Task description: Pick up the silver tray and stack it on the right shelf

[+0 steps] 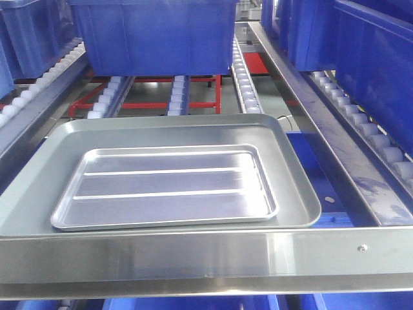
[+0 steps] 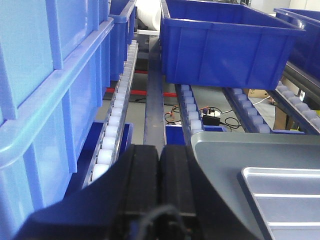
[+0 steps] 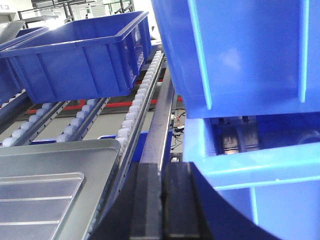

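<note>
Nearest me, my left gripper [image 2: 159, 175] and right gripper [image 3: 161, 200] both sit clenched, fingers pressed together, grasping nothing. On the steel-framed roller shelf [image 1: 193, 255], the shiny ridged silver tray [image 1: 169, 186] rests inside a larger dull grey tray [image 1: 293, 187]; farther back stands a blue plastic bin [image 1: 155, 35].

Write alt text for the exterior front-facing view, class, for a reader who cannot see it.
A shiny silver tray with two raised ridges lies inside a larger dull grey tray on a roller rack, behind a broad steel front lip. A blue bin sits further back on the rollers; no gripper is in view.
</note>
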You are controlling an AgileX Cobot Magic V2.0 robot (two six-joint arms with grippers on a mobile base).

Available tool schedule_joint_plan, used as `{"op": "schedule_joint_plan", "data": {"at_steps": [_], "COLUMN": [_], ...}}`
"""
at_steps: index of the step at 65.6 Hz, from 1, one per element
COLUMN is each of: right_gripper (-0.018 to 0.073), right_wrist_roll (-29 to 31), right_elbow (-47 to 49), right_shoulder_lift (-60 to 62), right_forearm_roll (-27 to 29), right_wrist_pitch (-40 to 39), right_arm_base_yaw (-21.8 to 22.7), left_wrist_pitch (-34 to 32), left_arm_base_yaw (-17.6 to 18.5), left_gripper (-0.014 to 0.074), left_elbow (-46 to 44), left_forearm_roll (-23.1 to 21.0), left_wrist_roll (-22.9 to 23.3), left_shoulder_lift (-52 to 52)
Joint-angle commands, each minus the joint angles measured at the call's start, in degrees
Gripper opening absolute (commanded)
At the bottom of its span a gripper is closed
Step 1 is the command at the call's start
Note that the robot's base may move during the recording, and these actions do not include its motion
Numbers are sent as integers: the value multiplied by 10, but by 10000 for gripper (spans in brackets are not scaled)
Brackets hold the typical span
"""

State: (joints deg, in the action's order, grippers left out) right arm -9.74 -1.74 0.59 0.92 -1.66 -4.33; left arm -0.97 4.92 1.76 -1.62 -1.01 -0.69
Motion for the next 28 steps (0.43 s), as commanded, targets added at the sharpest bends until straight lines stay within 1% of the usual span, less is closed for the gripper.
{"op": "schedule_joint_plan", "data": {"at_steps": [1, 28], "right_gripper": [48, 48], "right_wrist_roll": [6, 6], "right_elbow": [1, 1], "right_shoulder_lift": [0, 0], "right_forearm_roll": [-2, -2], "right_wrist_pitch": [-49, -49], "right_arm_base_yaw": [3, 3], "left_wrist_pitch": [-53, -53], "left_arm_base_yaw": [-1, -1], "left_gripper": [-92, -92], "left_elbow": [14, 14], "left_forearm_roll": [-6, -6], "left_wrist_roll": [-1, -1], "left_shoulder_lift": [-6, -6]}}
